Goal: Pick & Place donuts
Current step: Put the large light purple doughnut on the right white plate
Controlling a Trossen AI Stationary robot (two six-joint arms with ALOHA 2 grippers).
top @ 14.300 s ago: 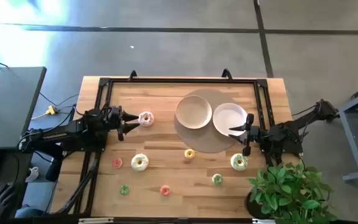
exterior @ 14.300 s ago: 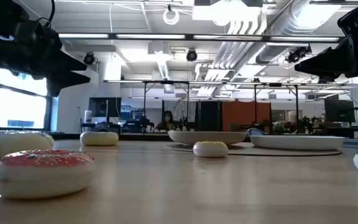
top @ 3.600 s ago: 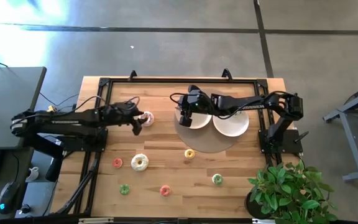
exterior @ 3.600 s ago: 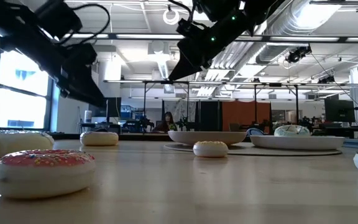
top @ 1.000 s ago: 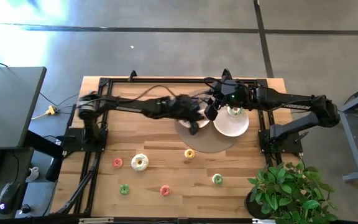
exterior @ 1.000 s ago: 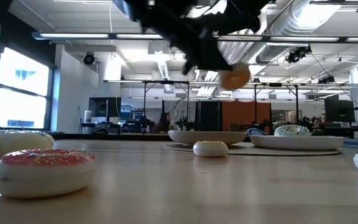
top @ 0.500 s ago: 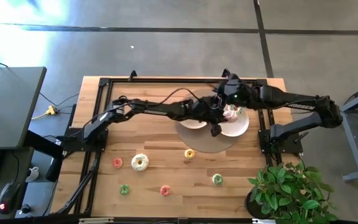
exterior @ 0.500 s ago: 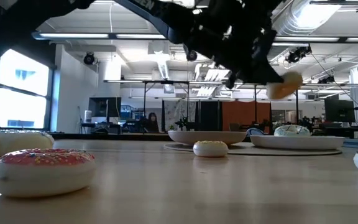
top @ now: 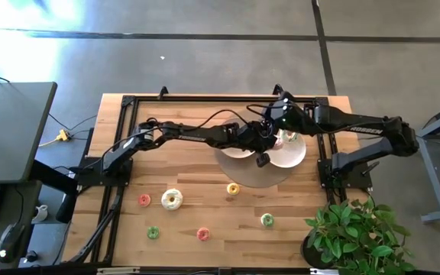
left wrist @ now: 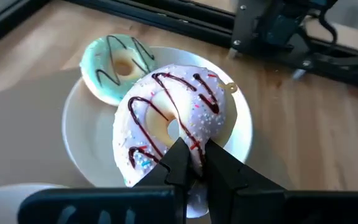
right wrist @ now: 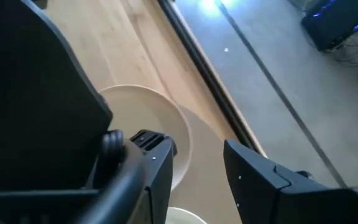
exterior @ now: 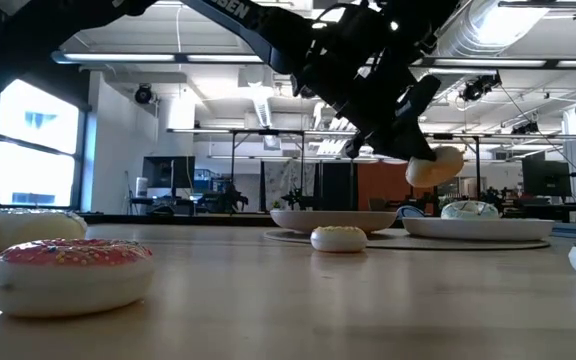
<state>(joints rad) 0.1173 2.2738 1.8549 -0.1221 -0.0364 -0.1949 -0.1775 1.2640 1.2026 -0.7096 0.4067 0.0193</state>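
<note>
My left gripper (left wrist: 194, 149) reaches across from the table's left and is shut on a white donut with dark drizzle (left wrist: 173, 118), held just above the round white plate (left wrist: 82, 143). A mint-green donut (left wrist: 120, 65) lies flat on that plate. From table height the held donut (exterior: 435, 165) hangs over the plate (exterior: 478, 228). My right gripper (right wrist: 197, 152) hovers open near the far edge, above the beige plate (right wrist: 148, 118), with nothing between its fingers. Several more donuts lie on the wood nearer the front, among them a large white one (top: 172, 199) and a yellow one (top: 233, 188). My left gripper pinches the donut's ring between its two fingers, on the stretch of ring nearest the wrist (left wrist: 188, 142), just outside the hole. The fingers slant down from the table's left. The donut is lifted clear of the white plate and tilted, its iced face toward the wrist.
A round grey-brown mat (top: 254, 177) lies under both plates. Black frame rails (top: 124, 137) run along the table's left, far and right sides. A potted plant (top: 354, 229) stands at the near right corner. The two arms are close together over the plates.
My left gripper has carried the drizzled donut toward the table's right, from over the beige plate to over the white plate, then come down a little. The donut stays clear of the plate. My right gripper has drawn back a little toward the far edge.
</note>
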